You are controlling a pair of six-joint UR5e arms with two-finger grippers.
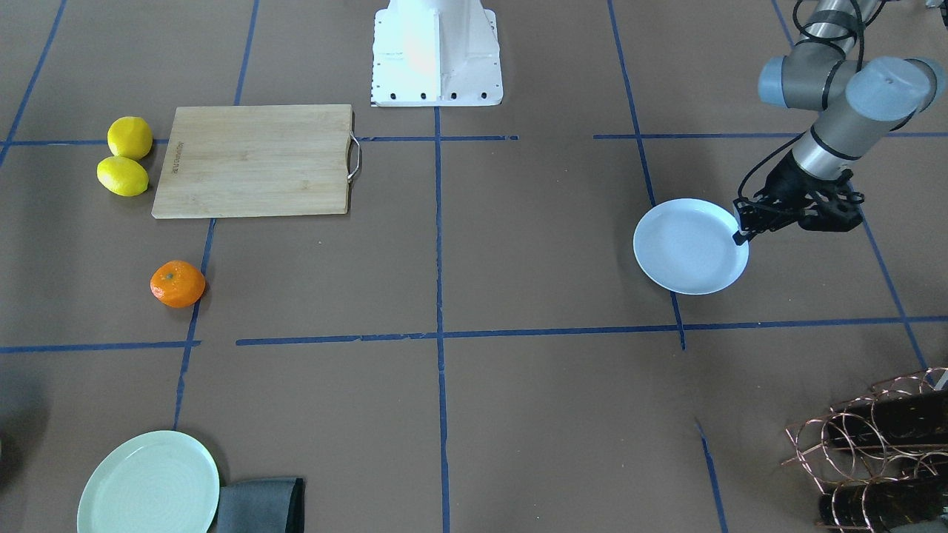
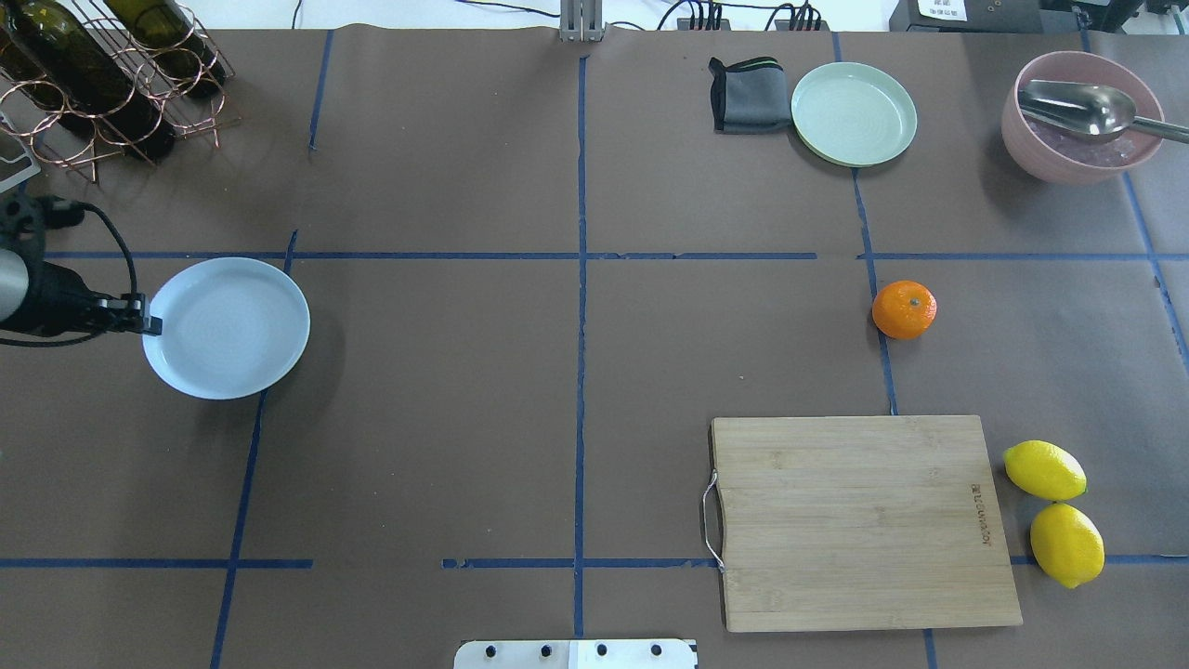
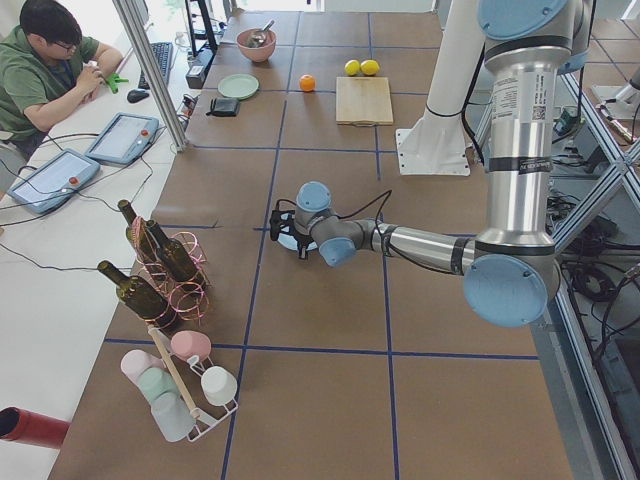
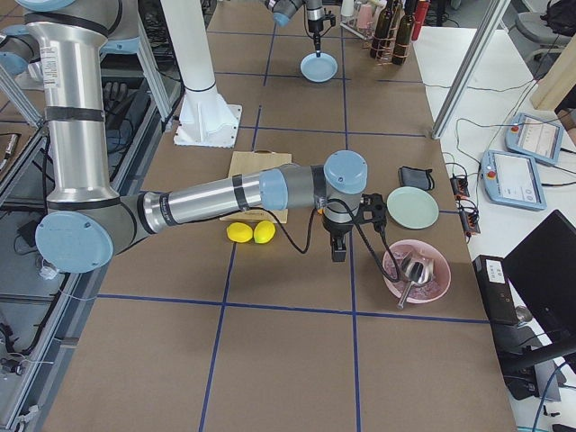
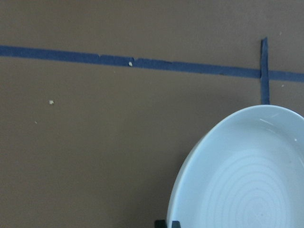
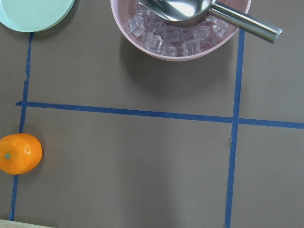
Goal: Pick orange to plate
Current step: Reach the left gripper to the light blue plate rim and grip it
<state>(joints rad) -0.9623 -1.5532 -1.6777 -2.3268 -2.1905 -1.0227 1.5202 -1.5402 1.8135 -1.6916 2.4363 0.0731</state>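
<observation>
The orange (image 2: 904,309) sits on the brown table (image 2: 464,372), right on a blue tape line. It is on the robot's right side of the table. A wooden cutting board (image 2: 859,520) lies near it, closer to the robot, and two yellow lemons (image 2: 1045,469) lie side by side just next to the board. Farther from the robot than the orange there is a pale green plate (image 2: 854,113) with a grey cloth (image 2: 746,96) touching it. There is also a pink bowl (image 2: 1031,153) with ice cubes (image 6: 156,40) and a big metal spoon (image 2: 1082,107) in it. The plate (image 2: 226,328) is blue-white, has nothing on it, and is far away from the orange, on the robot's left side. The left hand (image 2: 149,325) is at the edge of this plate. Its fingers are close together and pinch the rim. Bottles in a wire rack (image 2: 102,84) stand in the far corner on that side. The right hand (image 4: 338,250) hangs above the table and points down, between the lemons and the pink bowl. It shows up only from the side, and it is open. Its own camera looks down and sees the orange at the left edge of its picture.
</observation>
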